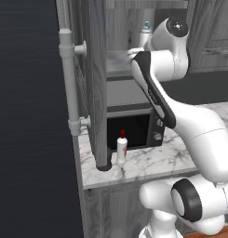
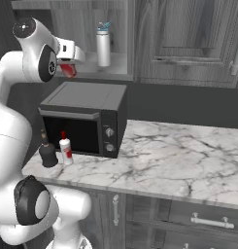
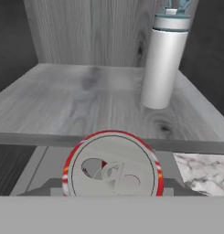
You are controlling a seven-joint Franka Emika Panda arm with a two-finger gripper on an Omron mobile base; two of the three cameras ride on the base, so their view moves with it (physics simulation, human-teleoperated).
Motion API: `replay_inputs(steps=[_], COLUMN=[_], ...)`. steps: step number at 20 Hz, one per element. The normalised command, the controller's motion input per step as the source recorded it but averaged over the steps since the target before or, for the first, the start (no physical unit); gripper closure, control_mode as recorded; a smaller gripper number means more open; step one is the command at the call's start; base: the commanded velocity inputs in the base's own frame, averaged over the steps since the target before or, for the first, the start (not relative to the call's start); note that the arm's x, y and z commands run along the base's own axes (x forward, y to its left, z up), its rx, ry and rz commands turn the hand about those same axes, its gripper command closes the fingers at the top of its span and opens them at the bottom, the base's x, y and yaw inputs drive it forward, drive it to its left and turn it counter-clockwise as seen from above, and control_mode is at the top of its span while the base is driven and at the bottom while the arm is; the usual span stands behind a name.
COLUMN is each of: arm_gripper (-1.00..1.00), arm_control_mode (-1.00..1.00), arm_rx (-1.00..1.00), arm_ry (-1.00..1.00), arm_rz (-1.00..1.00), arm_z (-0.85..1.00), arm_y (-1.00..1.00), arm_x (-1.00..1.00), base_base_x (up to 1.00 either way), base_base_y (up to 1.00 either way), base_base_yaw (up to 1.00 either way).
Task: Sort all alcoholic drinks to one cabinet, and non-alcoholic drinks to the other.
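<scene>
Two drinks belong to the open cabinet shelf (image 3: 86,100): the pale-grey bottle (image 2: 103,46) stands upright at its right, and the red can (image 3: 112,164) hangs just before its front edge, gripper (image 2: 67,68) half-closed on its sides, presumably to keep non-alcoholic together. Below the shelf, by the microwave (image 2: 84,119), dark bottle (image 2: 47,153) and white bottle (image 2: 66,150) wait on the counter (image 2: 178,160), likely for the other cabinet

btl (image 3: 162,64) on cab shelf (image 3: 81,107), right side
</scene>
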Motion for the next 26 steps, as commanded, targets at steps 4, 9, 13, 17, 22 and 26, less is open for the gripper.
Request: replay_inputs(steps=[4,9,13,17,22,26], arm_gripper=[1.00,1.00,1.00,1.00,1.00,1.00], arm_control_mode=[-1.00,-1.00,-1.00,-1.00,-1.00,-1.00], arm_rx=[0.00,0.00,0.00,0.00,0.00,0.00], arm_ry=[0.00,0.00,0.00,0.00,0.00,0.00], arm_rz=[0.00,0.00,0.00,0.00,0.00,0.00], arm_z=[0.00,0.00,0.00,0.00,0.00,-0.01], arm_y=[0.06,0.04,0.04,0.04,0.05,0.06], arm_x=[0.30,0.29,0.28,0.28,0.29,0.29], base_base_x=[0.00,0.00,0.00,0.00,0.00,0.00], base_base_y=[0.00,0.00,0.00,0.00,0.00,0.00], base_base_yaw=[0.00,0.00,0.00,0.00,0.00,0.00])
